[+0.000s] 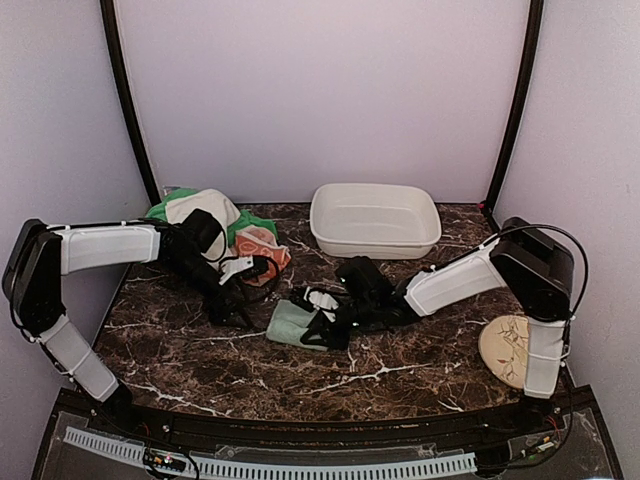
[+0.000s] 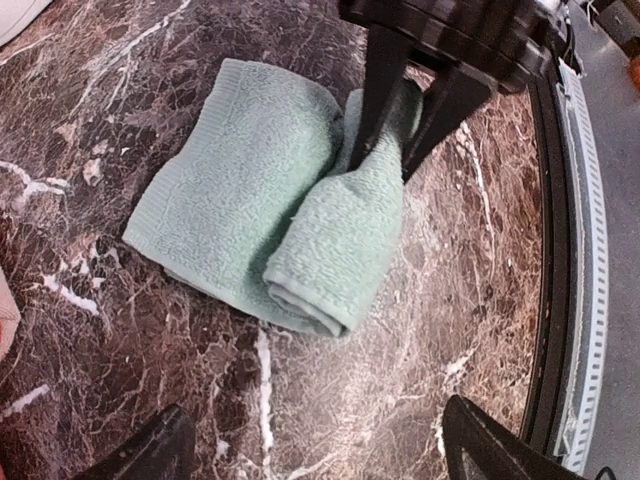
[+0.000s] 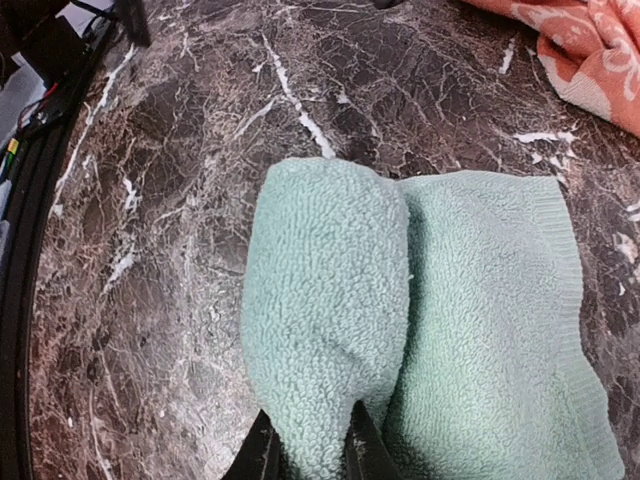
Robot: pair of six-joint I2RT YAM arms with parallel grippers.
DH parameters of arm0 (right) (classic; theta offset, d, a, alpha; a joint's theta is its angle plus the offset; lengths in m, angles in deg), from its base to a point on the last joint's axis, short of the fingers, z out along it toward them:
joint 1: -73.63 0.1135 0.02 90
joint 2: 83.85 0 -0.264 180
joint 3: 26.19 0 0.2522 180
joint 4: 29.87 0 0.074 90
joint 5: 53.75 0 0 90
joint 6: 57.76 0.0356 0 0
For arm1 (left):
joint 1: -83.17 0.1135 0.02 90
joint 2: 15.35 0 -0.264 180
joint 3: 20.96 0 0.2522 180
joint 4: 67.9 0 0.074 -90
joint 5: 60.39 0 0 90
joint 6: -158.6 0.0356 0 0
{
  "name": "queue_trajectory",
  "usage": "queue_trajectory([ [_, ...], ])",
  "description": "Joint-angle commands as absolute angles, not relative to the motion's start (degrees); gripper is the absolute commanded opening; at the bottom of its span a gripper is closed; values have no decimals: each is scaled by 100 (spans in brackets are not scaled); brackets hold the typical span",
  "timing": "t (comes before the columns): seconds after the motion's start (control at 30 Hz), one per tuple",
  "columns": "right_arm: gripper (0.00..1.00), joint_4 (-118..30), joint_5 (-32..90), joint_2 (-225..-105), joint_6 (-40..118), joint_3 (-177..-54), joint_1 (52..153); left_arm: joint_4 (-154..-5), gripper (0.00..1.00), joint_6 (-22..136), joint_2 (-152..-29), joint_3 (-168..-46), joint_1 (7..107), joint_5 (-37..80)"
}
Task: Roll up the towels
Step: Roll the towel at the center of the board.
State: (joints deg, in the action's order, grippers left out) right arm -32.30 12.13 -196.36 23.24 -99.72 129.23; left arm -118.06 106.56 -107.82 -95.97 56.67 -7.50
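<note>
Sage-green towel sits mid-worktop roughly half rolled, right gripper clenched on the roll's end, left gripper released nearby, and the other towels heaped back-left look unrolled, though partly hidden.

The bench is a dark brown marble-patterned slab with white veins, closed in by pale walls on three sides. Near its middle lies a small sage-green towel, its near side curled into a loose roll and the rest lying flat on the stone. At the far left corner sits a heap of cloths: a cream-white towel on top, a bright green towel showing at its edges, and an orange swirl-patterned towel just beside it. A white rectangular basin stands at the far middle. A round cream plate with a floral drawing rests at the right edge.
</note>
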Motion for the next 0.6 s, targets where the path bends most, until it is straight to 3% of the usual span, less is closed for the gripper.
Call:
queue_trajectory([
  [0.0,0,-4154,201,-20196,3405,-10364,12655,-11535,88,11118,-10543,-9242,5433,-384],
  [0.43,0,-4584,-626,-20815,4416,-10825,12307,-10850,81,11027,-11138,-9874,4222,148],
  [0.57,3,-4651,-716,-20914,4511,-10865,12272,-10718,73,11094,-11627,-10098,4165,377],
])
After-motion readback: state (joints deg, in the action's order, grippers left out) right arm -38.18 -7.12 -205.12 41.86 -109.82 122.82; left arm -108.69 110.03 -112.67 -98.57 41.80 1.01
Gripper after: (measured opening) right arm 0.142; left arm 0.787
